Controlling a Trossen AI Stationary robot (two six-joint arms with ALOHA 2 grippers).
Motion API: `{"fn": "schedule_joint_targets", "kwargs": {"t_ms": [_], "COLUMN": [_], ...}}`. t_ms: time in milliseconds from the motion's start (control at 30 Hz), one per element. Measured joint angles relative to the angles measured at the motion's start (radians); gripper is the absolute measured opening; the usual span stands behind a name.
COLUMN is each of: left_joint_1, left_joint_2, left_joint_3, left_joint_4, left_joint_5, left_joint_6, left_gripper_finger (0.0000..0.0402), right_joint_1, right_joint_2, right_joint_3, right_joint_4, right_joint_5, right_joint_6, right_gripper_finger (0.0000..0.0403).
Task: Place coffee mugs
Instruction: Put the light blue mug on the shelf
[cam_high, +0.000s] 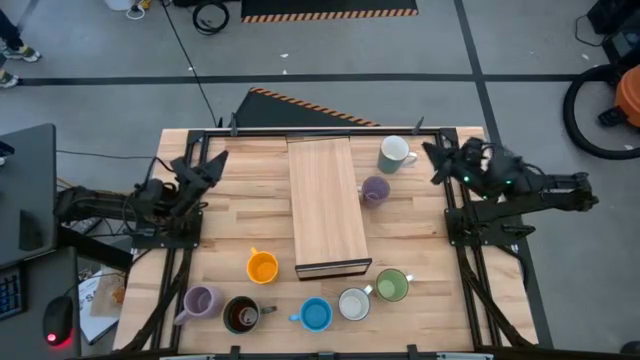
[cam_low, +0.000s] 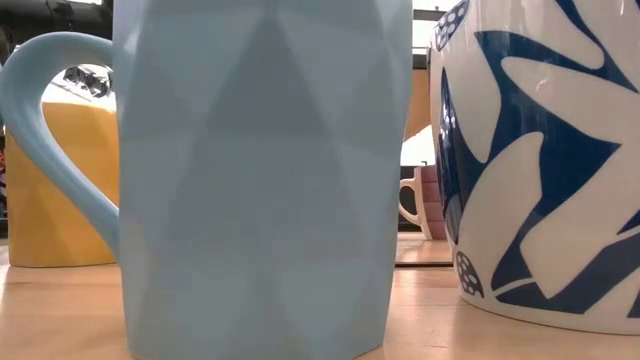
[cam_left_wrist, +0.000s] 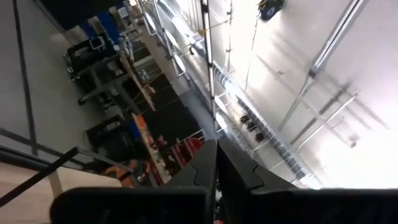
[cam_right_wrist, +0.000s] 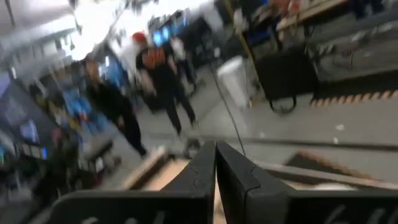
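Note:
Eight mugs stand upright on their bases on the table. Along the near edge are an orange mug (cam_high: 262, 267), a lavender mug (cam_high: 200, 302), a dark brown mug (cam_high: 241, 315), a blue mug (cam_high: 316, 315), a white mug (cam_high: 354, 304) and a green mug (cam_high: 392, 285). Farther back are a white mug (cam_high: 395, 153) and a second lavender mug (cam_high: 375, 190). The low view shows the blue mug (cam_low: 265, 180) and the patterned white mug (cam_low: 545, 160) up close. My left gripper (cam_high: 215, 165) is shut at the far left; my right gripper (cam_high: 437, 160) is shut at the far right, just right of the far white mug.
A long pale wooden board (cam_high: 330, 205) lies along the table's middle, from the far edge toward the near mugs. Bare tabletop (cam_high: 240, 215) lies left of the board and tabletop (cam_high: 420, 230) lies right of it. The right wrist view shows people (cam_right_wrist: 161, 81) in the room behind.

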Motion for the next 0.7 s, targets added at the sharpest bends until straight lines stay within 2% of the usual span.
{"fn": "schedule_joint_targets", "kwargs": {"t_ms": [267, 533, 633, 700], "left_joint_1": [0.000, 0.000, 0.000, 0.000], "left_joint_2": [0.103, 0.221, 0.254, 0.273], "left_joint_3": [0.208, 0.409, 0.493, 0.554], "left_joint_4": [-0.312, -0.627, -0.755, -0.872], "left_joint_5": [0.012, 0.034, 0.125, 0.247], "left_joint_6": [0.011, -0.034, -0.035, -0.037], "left_gripper_finger": [0.0020, 0.0021, 0.0021, 0.0021], "right_joint_1": [-0.104, -0.282, -0.323, -0.341], "right_joint_2": [0.195, 0.376, 0.427, 0.452], "right_joint_3": [0.125, 0.250, 0.283, 0.305], "right_joint_4": [-0.236, -0.320, -0.319, -0.314], "right_joint_5": [-0.147, -0.472, -0.538, -0.561], "right_joint_6": [0.013, -0.024, -0.074, -0.105], "right_gripper_finger": [0.0019, 0.0019, 0.0019, 0.0019]}}
